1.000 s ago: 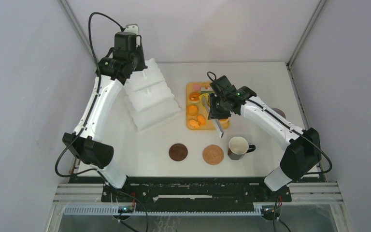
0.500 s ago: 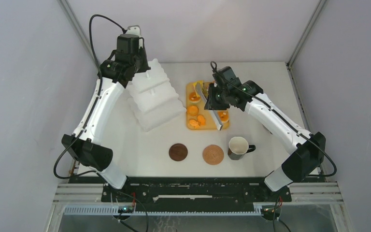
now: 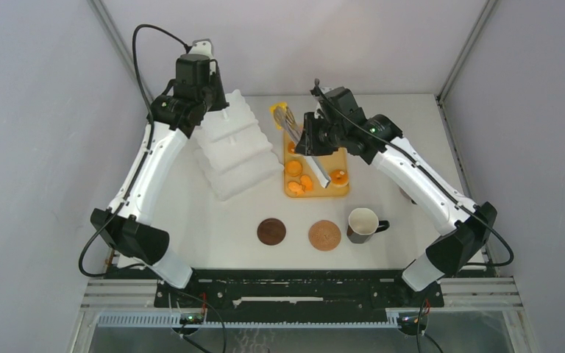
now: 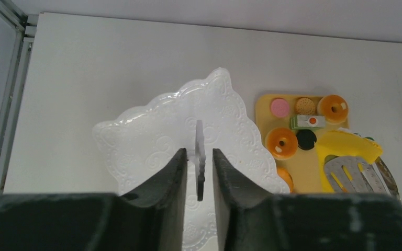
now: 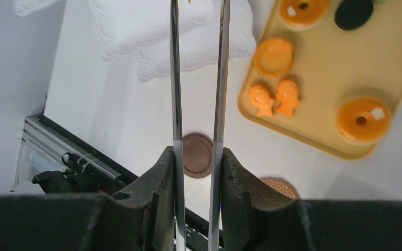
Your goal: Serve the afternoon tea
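My right gripper (image 3: 315, 140) (image 5: 198, 157) is shut on metal tongs (image 5: 175, 78). Their slotted tips (image 4: 353, 175) hold the yellow cake wedge (image 3: 281, 115) (image 4: 345, 149) in the air between the tan tray (image 3: 338, 190) and the white tiered stand (image 3: 232, 151). Orange tarts (image 5: 274, 56) (image 5: 363, 119), a pink round (image 4: 279, 107) and a black round (image 4: 306, 139) lie on the tray. My left gripper (image 3: 193, 77) (image 4: 199, 157) straddles the stand's upright handle (image 4: 199, 138), with a thin gap on each side. One dark mug (image 3: 363, 223) stands right of the coasters.
A dark brown coaster (image 3: 271, 231) and a woven coaster (image 3: 324, 235) lie near the front, left of the mug. The stand fills the back left of the table. Grey walls close in the left, right and back.
My right gripper has moved up and left with the tongs, lifting the yellow wedge off the tray toward the stand. My left gripper has shifted slightly right over the stand.
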Controlling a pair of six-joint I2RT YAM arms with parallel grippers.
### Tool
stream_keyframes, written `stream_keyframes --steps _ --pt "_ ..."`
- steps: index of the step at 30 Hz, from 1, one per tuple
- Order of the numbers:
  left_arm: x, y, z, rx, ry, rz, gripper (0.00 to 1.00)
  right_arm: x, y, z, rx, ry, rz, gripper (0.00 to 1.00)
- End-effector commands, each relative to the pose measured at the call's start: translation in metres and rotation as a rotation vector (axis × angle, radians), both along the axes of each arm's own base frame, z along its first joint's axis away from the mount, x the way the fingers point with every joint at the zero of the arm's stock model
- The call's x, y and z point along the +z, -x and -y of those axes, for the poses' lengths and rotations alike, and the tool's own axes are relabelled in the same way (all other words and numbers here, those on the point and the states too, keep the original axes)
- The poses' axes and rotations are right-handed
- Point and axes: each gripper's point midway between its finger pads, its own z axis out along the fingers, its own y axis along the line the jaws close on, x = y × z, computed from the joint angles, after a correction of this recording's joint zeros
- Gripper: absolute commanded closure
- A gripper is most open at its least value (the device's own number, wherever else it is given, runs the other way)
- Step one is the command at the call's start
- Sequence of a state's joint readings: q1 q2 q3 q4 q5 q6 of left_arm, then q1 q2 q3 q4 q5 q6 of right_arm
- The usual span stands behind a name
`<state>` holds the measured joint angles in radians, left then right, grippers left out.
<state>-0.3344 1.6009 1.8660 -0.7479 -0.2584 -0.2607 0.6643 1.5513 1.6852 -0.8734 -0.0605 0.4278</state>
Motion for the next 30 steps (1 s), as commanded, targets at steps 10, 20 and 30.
stream_keyframes --steps 10,20,30 --pt "0.079 0.033 -0.017 0.026 0.04 0.203 0.37 0.074 -0.024 -0.048 0.103 -0.135 0.192 0.94" --pt "0.097 0.085 -0.071 0.199 0.09 0.307 0.33 0.09 -0.036 -0.081 0.166 -0.148 0.198 0.93" --pt "0.057 0.123 -0.102 0.301 0.23 0.351 0.32 0.076 -0.045 -0.102 0.205 -0.144 0.173 0.93"
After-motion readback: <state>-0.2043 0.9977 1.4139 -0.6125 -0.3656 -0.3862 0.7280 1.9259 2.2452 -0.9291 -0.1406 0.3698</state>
